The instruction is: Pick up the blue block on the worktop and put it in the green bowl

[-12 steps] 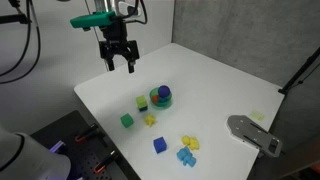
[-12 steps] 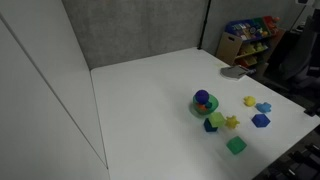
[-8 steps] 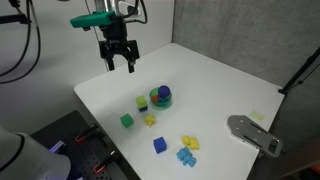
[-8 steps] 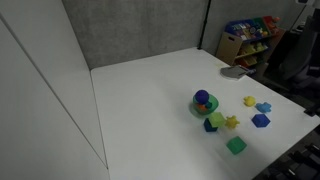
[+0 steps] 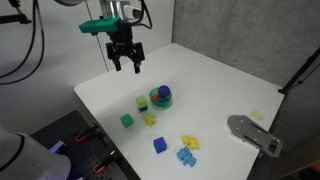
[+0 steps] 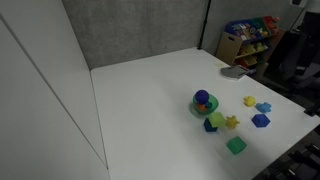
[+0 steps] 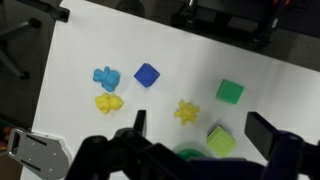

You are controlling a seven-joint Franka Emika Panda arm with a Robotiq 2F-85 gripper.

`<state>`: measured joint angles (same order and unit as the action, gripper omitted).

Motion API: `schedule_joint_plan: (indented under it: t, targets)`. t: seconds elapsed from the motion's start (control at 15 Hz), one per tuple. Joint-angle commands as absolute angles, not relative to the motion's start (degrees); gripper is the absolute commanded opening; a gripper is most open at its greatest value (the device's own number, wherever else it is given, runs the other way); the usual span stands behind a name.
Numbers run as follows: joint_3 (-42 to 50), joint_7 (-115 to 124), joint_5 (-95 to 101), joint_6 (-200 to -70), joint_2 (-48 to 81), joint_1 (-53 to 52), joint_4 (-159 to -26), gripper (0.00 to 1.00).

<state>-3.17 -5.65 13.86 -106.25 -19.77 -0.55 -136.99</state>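
In an exterior view the hand (image 5: 125, 66) hangs spread and empty above the far edge of the counter (image 5: 225, 85). The blue block (image 5: 159, 145) lies near the counter's near edge, well apart from the green bowl (image 5: 161, 97) mid-counter. In an exterior view the hand is out of frame, and the bowl holds a blue ball. The wrist view shows the block as a saturated blue cube near a cyan piece (image 7: 104, 77), and the hand hides most of the bowl.
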Motion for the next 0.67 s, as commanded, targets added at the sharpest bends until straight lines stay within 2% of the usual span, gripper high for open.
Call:
schedule_joint_plan:
  t: [0.0,0.6]
  targets:
    - [-1.37,-3.57,13.10,-112.81,-16.50,-0.21,-137.28,1.00]
    - [4.13,0.56,10.57,-131.51,-6.92,4.51,-139.96,1.00]
